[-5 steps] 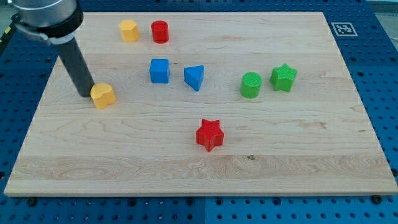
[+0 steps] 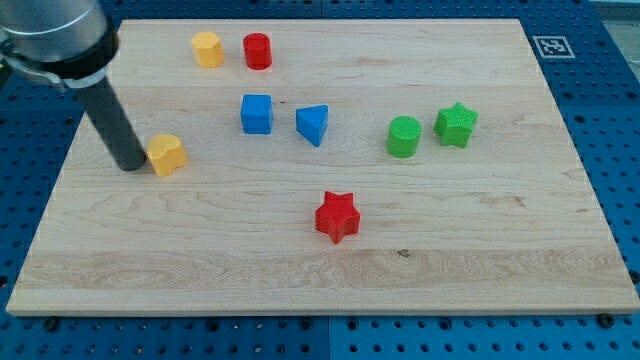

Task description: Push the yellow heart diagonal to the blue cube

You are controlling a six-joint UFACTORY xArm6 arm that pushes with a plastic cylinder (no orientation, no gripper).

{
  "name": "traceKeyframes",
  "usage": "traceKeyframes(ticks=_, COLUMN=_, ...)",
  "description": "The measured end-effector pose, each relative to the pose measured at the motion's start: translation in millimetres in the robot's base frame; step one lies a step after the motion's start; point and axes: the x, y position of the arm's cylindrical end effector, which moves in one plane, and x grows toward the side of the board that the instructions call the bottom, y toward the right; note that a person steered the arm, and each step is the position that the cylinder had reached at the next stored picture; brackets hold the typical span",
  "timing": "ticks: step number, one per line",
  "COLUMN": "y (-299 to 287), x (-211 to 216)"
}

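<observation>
Yellow heart on the counter, toward the view's left, lower-left of the blue cube and apart from it. My tip just beside the heart's left flank, touching or nearly so; contact not certain from this angle. No hand on this rig, only a bare rod: nothing to open or close, nothing held.

Probably a light, rigid plastic piece on smooth wood: likely to slide readily and to spin if pressed off-centre. Lobed, uneven outline, so a glancing nudge may well turn it rather than carry it. No taking hold possible; best contact seems the middle of the left side, the line of push passing through the heart's centre.

Elsewhere: blue triangle right of the cube, yellow block and red cylinder near the top, green cylinder, green star, red star.
</observation>
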Motion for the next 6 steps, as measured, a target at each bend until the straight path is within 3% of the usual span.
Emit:
traceKeyframes(ticks=2, y=48, x=-1)
traceKeyframes(ticks=4, y=27, x=-30)
traceKeyframes(ticks=6, y=66, x=-11)
